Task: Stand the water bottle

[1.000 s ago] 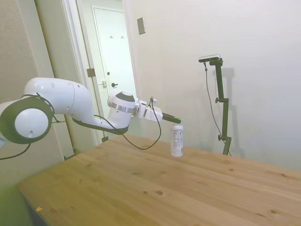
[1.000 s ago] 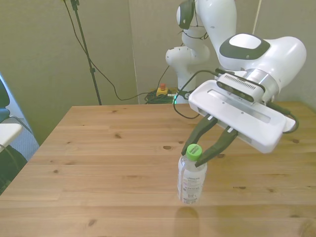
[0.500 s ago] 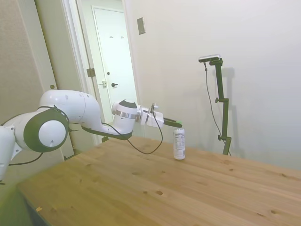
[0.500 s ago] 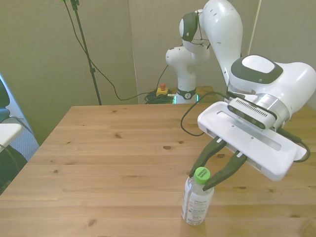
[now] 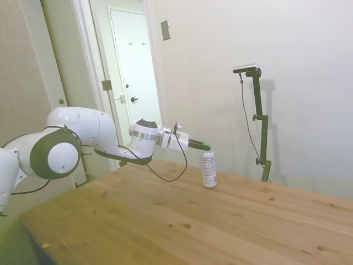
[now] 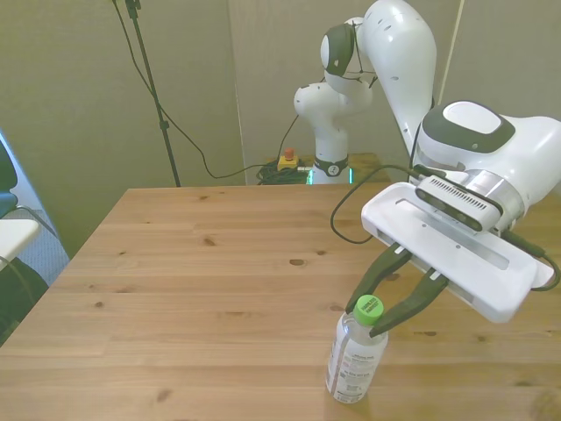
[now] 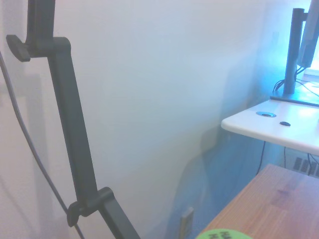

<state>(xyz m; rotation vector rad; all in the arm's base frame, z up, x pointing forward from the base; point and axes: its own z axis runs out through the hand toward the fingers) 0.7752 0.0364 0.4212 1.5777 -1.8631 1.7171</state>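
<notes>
Since the earlier frames, shifted a little toward the front view's right along with the arm: the small clear plastic water bottle [image 6: 357, 355] with green screw cap and white label, now set down upright on the wooden table [image 6: 193, 281] near its front edge, base down on the boards. From the side view, bottle [image 5: 208, 169] plainly vertical with the claw [image 5: 206, 146] level at its cap; from the wrist view, only a blurred green sliver of cap [image 7: 219, 234] against the wooden table top. In the front view, claw [image 6: 371, 310] narrowly parted, dark fingers [image 6: 412, 310] pinched around the green cap.
</notes>
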